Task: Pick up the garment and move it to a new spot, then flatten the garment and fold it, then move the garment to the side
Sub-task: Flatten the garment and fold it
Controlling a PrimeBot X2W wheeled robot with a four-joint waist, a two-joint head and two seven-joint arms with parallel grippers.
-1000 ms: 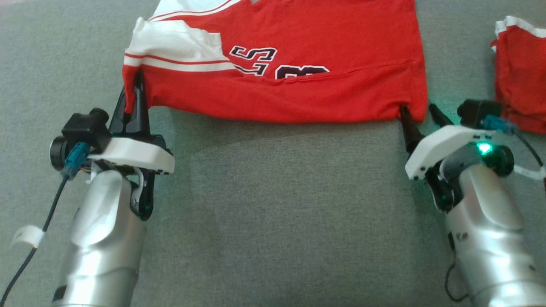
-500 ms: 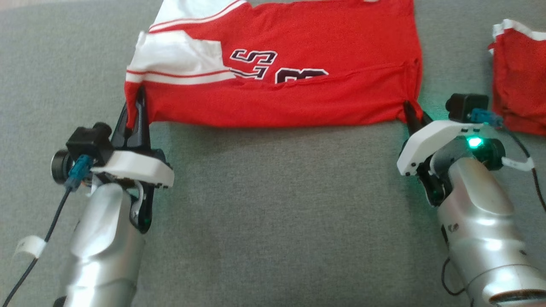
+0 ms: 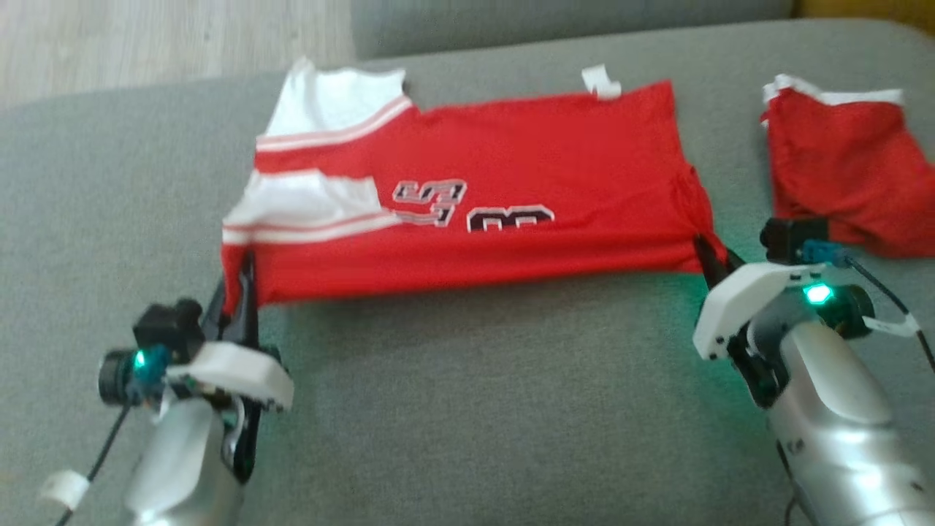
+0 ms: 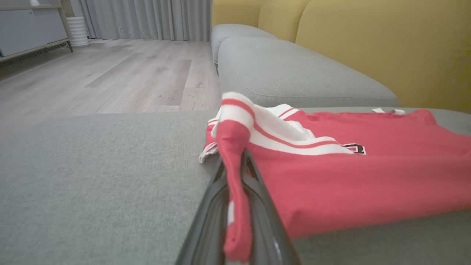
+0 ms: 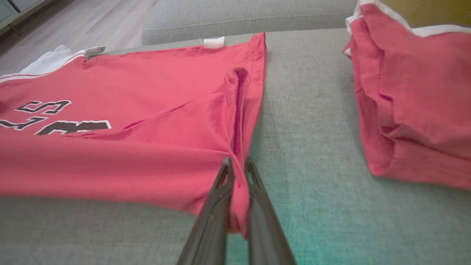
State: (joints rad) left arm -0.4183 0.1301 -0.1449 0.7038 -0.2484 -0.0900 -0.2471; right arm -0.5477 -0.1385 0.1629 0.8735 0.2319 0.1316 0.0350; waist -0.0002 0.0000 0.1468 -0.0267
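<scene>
The garment is a red jersey with white striped trim and black lettering, spread on a grey sofa seat. My left gripper is shut on its near left corner; in the left wrist view red cloth runs down between the dark fingers. My right gripper is shut on the near right corner, and the right wrist view shows the garment's edge pinched between its fingers. The near edge is lifted slightly and stretched between both grippers.
A second red garment lies crumpled to the right, close to my right wrist, also in the right wrist view. The grey sofa seat stretches bare in front. Wooden floor lies beyond the left edge; yellow backrest behind.
My right gripper closed on the garment's near right corner. Both grippers now hold the near edge taut. The head camera tilted, so the whole scene sits lower in view.
</scene>
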